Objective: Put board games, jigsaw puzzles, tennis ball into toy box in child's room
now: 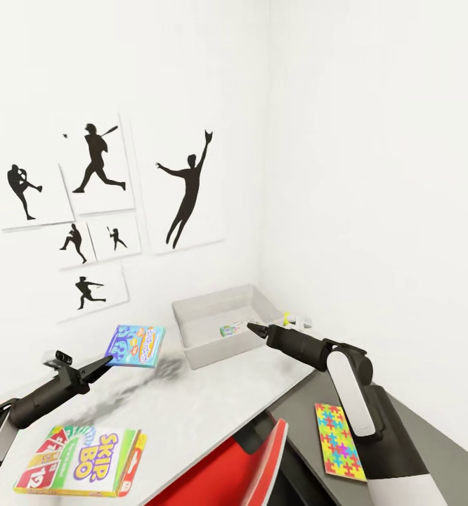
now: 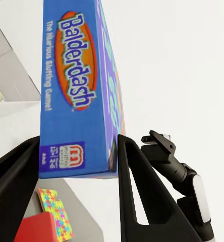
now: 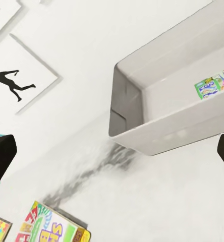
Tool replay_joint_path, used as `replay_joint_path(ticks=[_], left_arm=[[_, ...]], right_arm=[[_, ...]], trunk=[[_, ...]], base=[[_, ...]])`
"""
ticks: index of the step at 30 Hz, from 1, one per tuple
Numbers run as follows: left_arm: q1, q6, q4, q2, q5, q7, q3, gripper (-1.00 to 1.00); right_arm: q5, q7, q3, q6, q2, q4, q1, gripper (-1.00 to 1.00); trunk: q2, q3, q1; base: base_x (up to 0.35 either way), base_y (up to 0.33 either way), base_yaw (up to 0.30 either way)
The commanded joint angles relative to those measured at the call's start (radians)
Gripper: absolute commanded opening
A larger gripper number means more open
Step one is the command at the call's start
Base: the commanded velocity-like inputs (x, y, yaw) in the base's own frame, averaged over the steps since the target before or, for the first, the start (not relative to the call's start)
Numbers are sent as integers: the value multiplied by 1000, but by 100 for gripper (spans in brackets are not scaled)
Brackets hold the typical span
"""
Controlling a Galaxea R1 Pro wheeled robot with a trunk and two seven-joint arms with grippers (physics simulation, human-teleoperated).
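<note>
White walls hung with baseball silhouette pictures (image 1: 97,165) are backing the light-grey desk (image 1: 213,400), where the left gripper (image 1: 109,360) is clenching the blue Balderdash box (image 1: 135,344) aloft, near the toy box (image 1: 223,323). The right gripper (image 1: 254,328) is hanging spread over that bin, a small game box (image 1: 231,329) lying inside

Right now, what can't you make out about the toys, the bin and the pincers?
- Tennis ball: just a yellow-green speck behind the right arm, head view; too hidden to confirm.
- Bin: the near wall hides part of its floor; one small box shows inside.
- Right pincer: head view too small to judge the jaws; right wrist view cuts off the fingers.
- Skip-Bo box: cropped in the right wrist view.
</note>
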Motion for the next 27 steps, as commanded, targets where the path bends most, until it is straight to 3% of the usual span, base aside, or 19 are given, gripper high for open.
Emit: replay_joint_path(ticks=[1,27], left_arm=[[-1,10,0,0,-1,-4,0,-100],[-1,10,0,0,-1,-4,0,-100]], right_arm=[[7,8,-1,4,1,0,-1,100],[7,6,-1,5,0,0,-1,100]], trunk=[[-2,-2,1],[-2,-2,1]], base=[[121,0,0],[91,0,24]])
